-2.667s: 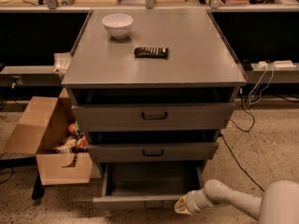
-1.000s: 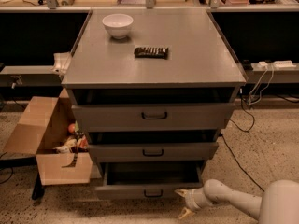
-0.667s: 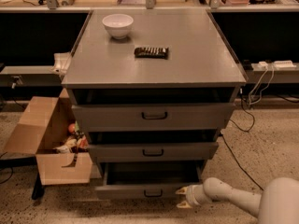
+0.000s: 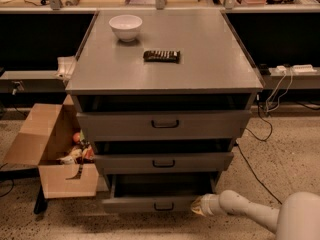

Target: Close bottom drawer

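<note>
The bottom drawer [image 4: 155, 203] is the lowest, narrowest grey front of three, with a small black handle [image 4: 163, 207]. It stands pulled out partway, showing a dark strip of its tray behind the front panel. My gripper [image 4: 198, 205] is at the end of the white arm [image 4: 250, 211] that comes in from the lower right. It is against the right end of the bottom drawer's front panel.
The mid drawer [image 4: 163, 162] and top drawer [image 4: 164, 124] sit above it. A white bowl [image 4: 125, 26] and a dark snack bar [image 4: 161, 55] lie on the cabinet top [image 4: 210, 59]. An open cardboard box [image 4: 52, 154] stands on the floor at left. Cables [image 4: 265, 109] run at right.
The bottom drawer has slid inward from far out to only partway open. My gripper has followed it toward the cabinet, staying at the panel's right end.
</note>
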Available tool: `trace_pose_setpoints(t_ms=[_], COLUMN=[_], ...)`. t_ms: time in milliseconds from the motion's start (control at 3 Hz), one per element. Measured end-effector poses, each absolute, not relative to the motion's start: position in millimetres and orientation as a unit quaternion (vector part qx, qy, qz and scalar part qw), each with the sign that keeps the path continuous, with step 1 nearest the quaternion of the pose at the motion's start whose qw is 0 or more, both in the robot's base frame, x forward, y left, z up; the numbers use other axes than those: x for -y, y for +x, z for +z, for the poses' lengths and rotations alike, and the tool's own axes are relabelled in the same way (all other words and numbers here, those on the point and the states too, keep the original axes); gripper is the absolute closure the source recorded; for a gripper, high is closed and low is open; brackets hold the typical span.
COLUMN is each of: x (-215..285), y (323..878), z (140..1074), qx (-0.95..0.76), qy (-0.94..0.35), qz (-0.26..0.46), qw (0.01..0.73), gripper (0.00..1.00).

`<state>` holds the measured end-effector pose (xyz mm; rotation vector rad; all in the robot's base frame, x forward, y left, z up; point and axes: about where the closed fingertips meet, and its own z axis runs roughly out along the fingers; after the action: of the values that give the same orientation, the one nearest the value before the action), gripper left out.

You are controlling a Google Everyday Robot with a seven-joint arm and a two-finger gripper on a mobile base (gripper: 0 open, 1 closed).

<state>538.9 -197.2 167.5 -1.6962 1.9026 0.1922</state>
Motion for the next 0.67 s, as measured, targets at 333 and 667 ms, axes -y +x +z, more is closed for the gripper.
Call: trace_pose_setpoints(t_ms=[333, 667], x=[188.9, 186.3], y=[535.2, 538.0], z=[158.9, 156.5], qx=[-0.735, -0.746], qy=[-0.596, -0.574], qz=[0.106, 0.122], qw=[0.305, 0.315], gripper=[1.0, 1.0])
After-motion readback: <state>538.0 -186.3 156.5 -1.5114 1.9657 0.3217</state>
